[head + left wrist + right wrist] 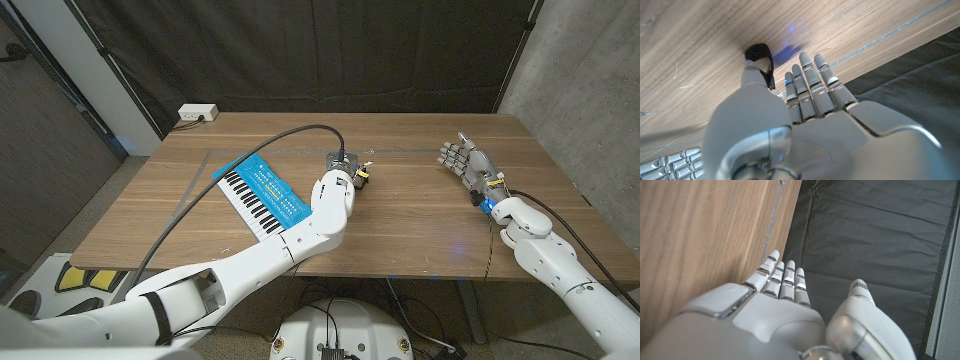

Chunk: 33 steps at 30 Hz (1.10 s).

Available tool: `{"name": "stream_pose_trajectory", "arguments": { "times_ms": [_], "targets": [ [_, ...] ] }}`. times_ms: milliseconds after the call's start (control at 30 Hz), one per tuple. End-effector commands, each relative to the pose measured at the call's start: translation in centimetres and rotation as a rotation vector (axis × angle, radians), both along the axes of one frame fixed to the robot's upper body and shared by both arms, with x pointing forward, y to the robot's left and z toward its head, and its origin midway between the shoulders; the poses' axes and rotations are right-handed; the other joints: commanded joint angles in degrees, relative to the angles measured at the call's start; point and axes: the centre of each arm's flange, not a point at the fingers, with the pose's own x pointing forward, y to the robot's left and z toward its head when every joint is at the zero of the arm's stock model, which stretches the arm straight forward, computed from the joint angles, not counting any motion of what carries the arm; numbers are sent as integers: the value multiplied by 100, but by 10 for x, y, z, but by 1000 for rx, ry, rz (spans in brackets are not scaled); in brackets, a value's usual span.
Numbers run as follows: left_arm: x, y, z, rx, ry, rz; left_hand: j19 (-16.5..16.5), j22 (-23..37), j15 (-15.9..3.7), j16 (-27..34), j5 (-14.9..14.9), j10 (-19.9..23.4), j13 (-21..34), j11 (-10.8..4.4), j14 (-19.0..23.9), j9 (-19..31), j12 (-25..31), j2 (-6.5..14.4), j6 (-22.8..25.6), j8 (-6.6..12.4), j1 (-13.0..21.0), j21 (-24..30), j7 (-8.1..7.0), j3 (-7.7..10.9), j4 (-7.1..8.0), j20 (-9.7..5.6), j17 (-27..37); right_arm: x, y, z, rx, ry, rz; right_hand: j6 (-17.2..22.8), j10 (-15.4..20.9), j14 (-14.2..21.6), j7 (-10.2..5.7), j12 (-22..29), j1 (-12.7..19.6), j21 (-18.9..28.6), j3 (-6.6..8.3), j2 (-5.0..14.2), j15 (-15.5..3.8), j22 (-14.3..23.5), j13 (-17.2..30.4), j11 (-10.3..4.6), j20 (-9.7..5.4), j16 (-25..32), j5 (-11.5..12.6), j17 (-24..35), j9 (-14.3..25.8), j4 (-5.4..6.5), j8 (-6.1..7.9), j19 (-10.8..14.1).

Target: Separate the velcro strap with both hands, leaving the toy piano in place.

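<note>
Our left hand (345, 172) sits mid-table w/ thumb by the black velcro strap (762, 62), fingers straight, grasping nothing yet. Toy piano (262, 195) lies at its 9 o'clock, untouched; right hand (468, 165) waits at 3 o'clock, fingers released, prob. staged to take the other end.

Table (420, 215): wood-grain top, matt, smooth, with fine pale scratches seen in the left wrist view. Toy piano (262, 193): glossy blue plastic with white and black keys. Velcro strap (762, 62): black, fabric-like, dull. Left hand (805, 125) and right hand (785, 310): smooth grey and white plastic shells, satin sheen, metallic finger segments. Backdrop curtain (880, 240): dark creased cloth, matt. Right-hand wall (590, 80): rough grey concrete.
</note>
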Motion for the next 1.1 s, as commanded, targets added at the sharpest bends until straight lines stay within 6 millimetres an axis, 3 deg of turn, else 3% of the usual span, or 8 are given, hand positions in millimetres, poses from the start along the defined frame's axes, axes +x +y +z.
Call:
{"name": "stream_pose_trajectory", "arguments": {
  "times_ms": [33,733,967,1100],
  "targets": [
    [3,-6,-2,20,25,-6,-55,25,2,-34,-7,-27,8,22,-35,32,-31,-16,31,-20,17,14,3,26,17,-2,13,1,-1,-1,5,-4,4,59,55,45,14,-10,54,1,-4,5,14,19,9,1,-44,-19,-23,9,21,-12,6,33],
    [9,-14,-5,37,54,18,-92,26,17,-75,-20,-26,8,30,-20,33,-65,-23,23,-63,22,17,43,75,49,27,17,7,-6,-5,11,16,9,70,72,64,7,-14,53,-1,-11,9,13,20,9,-2,-39,-21,-23,10,21,-12,1,56],
    [13,-16,-5,37,56,11,-74,34,19,-86,1,16,11,51,-5,38,-66,93,35,-77,86,41,72,193,72,44,30,10,-5,-5,8,20,14,74,84,70,8,-12,52,-2,-14,11,17,20,9,-13,-38,-22,-23,11,22,-12,-1,61],
    [14,-17,-5,35,57,5,-36,49,6,-76,35,53,17,11,51,48,-66,165,89,-69,245,83,88,390,63,54,45,10,-5,-5,8,19,16,79,83,80,9,-15,53,-2,-15,12,19,21,10,-7,-39,-21,-23,11,22,-12,-1,68]
  ]
}}
